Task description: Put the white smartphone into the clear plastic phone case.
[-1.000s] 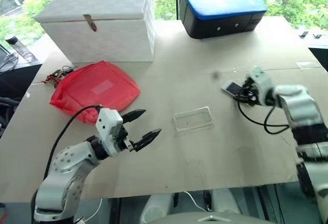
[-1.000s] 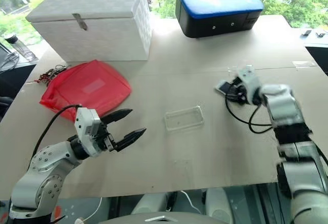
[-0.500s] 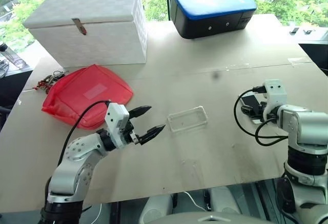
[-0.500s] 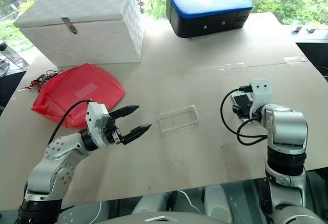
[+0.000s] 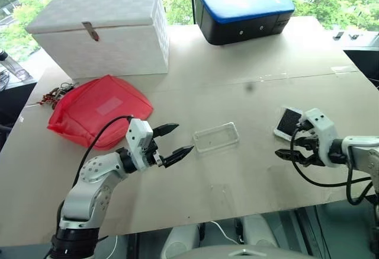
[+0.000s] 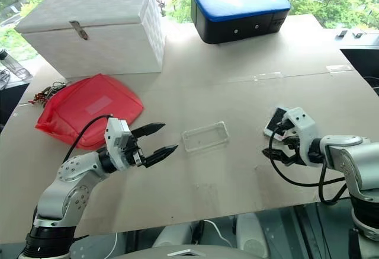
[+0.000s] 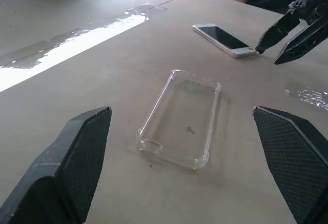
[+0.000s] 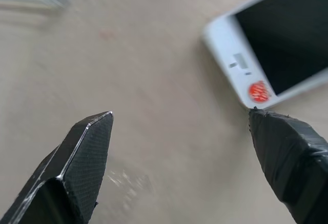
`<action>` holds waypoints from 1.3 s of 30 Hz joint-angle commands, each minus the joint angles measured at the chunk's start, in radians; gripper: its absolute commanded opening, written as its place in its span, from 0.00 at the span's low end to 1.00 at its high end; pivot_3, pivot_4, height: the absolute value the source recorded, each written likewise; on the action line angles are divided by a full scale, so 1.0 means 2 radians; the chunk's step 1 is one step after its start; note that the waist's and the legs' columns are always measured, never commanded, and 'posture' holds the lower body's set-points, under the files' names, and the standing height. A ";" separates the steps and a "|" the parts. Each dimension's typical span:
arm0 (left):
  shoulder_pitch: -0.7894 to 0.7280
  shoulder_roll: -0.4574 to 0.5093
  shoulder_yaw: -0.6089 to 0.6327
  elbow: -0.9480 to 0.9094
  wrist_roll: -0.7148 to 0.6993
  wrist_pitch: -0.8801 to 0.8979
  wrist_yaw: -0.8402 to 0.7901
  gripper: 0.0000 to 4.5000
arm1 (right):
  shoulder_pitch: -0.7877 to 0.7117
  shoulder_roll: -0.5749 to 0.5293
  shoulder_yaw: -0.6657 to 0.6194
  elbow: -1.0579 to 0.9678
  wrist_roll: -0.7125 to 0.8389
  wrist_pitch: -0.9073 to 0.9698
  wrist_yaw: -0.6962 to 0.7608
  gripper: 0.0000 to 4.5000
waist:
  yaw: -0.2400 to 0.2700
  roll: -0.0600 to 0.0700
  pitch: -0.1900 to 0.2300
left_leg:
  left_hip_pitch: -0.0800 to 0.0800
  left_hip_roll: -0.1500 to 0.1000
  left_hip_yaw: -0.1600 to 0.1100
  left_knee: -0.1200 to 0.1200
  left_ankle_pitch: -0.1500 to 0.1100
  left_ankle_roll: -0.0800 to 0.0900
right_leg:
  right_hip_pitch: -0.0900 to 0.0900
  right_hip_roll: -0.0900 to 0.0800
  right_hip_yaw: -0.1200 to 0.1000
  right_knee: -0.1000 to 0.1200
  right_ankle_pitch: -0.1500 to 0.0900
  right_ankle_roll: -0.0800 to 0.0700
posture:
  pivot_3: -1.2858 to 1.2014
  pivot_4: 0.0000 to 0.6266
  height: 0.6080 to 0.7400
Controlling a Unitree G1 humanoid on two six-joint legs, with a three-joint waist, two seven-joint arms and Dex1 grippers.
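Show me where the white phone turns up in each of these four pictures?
Left eye view: white smartphone at right, beside the right tool.
Right eye view: at right, mid-height.
Left wrist view: upper right, beyond the clear plastic phone case.
Right wrist view: upper right corner.
Shared landmark: the case.

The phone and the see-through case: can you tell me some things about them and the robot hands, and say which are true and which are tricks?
1. The white smartphone lies screen up on the table. True.
2. The phone is inside the clear plastic phone case. False: the case is empty and the phone lies apart from it.
3. The right gripper holds the phone. False: it is open, right beside the phone.
4. The left gripper is open near the case. True.
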 commanded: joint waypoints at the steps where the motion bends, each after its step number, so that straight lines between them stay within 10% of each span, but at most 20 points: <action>1: -0.001 0.002 0.003 -0.010 -0.005 -0.009 0.001 1.00 | -0.010 0.001 0.028 0.021 0.000 -0.063 -0.016 0.98 | 0.001 0.000 0.000 | 0.000 0.000 0.000 0.000 0.000 0.000 | 0.000 0.000 0.000 0.000 0.000 0.000 | 0.52 0.24 1.00; 9: 0.004 0.004 0.005 -0.019 -0.006 -0.007 0.005 1.00 | -0.020 0.006 0.093 0.044 -0.006 -0.260 0.019 0.98 | 0.000 0.000 0.000 | 0.000 0.000 0.000 0.000 0.000 0.000 | 0.000 0.000 0.000 0.000 0.000 0.000 | 0.52 0.24 1.00; 19: 0.013 0.008 0.008 -0.028 -0.008 -0.005 0.014 1.00 | -0.056 -0.208 0.181 0.165 -0.144 -0.534 0.169 0.98 | 0.003 0.000 0.000 | -0.001 0.000 -0.001 0.000 0.000 0.000 | 0.000 0.000 -0.002 -0.001 0.000 0.000 | 0.52 0.24 1.00; 35: 0.017 0.009 0.003 -0.030 -0.005 -0.015 0.010 1.00 | -0.283 -0.088 0.331 0.601 -0.298 -0.690 0.345 0.98 | -0.006 -0.002 0.000 | 0.001 0.001 0.001 0.001 0.000 0.000 | 0.001 0.000 -0.001 0.000 0.000 0.000 | 0.52 0.24 1.00; 39: 0.032 0.007 0.006 -0.043 -0.006 -0.016 0.017 1.00 | -0.297 -0.060 0.326 0.647 -0.295 -0.657 0.381 0.70 | 0.000 -0.003 -0.001 | 0.001 0.001 0.001 0.000 0.000 0.000 | 0.001 0.000 -0.001 0.000 0.000 0.000 | 0.52 0.24 1.00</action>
